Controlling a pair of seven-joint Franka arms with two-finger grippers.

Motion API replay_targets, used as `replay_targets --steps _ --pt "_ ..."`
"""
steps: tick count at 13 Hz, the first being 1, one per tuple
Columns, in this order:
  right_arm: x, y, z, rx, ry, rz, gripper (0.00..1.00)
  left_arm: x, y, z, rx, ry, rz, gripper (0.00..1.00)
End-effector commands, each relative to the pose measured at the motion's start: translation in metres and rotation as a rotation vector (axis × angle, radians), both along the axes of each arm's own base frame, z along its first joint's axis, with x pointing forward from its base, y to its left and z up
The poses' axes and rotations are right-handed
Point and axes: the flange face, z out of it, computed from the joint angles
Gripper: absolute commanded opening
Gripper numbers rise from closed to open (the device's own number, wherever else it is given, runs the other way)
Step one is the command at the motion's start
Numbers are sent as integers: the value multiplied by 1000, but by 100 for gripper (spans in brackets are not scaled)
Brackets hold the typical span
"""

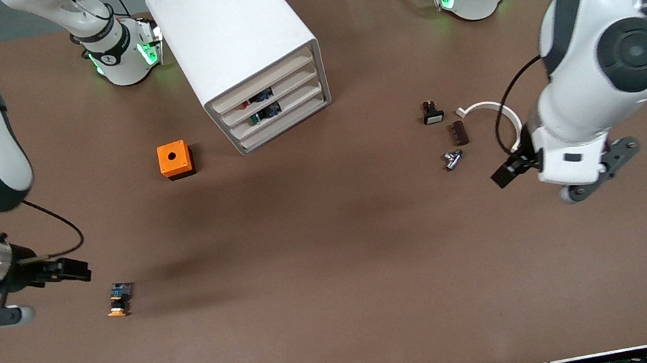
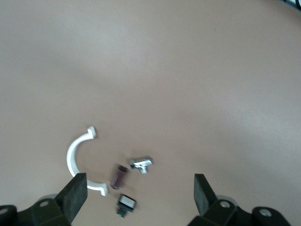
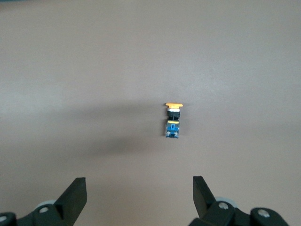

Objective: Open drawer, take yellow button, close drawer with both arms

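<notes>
The button [image 1: 119, 300] lies alone on the brown table [image 1: 346, 310], toward the right arm's end, long axis running near-to-far with the orange cap nearest the front camera. The right gripper [image 1: 67, 270], fingers spread and empty, moves high above the table, far closer to the button than the left gripper [image 1: 508, 170], also spread, which moves high up near 4 small parts. The drawer [image 1: 263, 84] appears shut.

Brown table [image 1: 346, 310] under soft, even light.

One cabinet [image 1: 235, 37], four drawers, one button [image 1: 119, 300], one orange cube [image 1: 174, 159], four small parts.
</notes>
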Motion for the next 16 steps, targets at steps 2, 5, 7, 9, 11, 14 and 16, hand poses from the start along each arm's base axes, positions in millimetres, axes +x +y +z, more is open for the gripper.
replay_targets --steps 2,5,7,9,11,14,16 --pt "-31 -2 55 -13 -1 4 100 -10 45 30 14 9 -78 100" --pt "-59 -10 109 -10 -42 -11 100 -24 78 60 18 26 -141 100" --pt "-78 -12 134 -11 -38 -12 100 -35 93 77 12 35 -146 100" --pt "-91 -10 148 -9 -27 -42 100 -48 101 96 11 38 -174 100" --pt "-101 -1 154 -19 -3 -83 100 -60 103 106 13 51 -203 100" --pt "-104 -1 155 -22 7 -72 100 -79 110 113 20 51 -262 100" --pt "-103 -1 155 -23 3 -74 100 -106 116 111 24 41 -380 100"
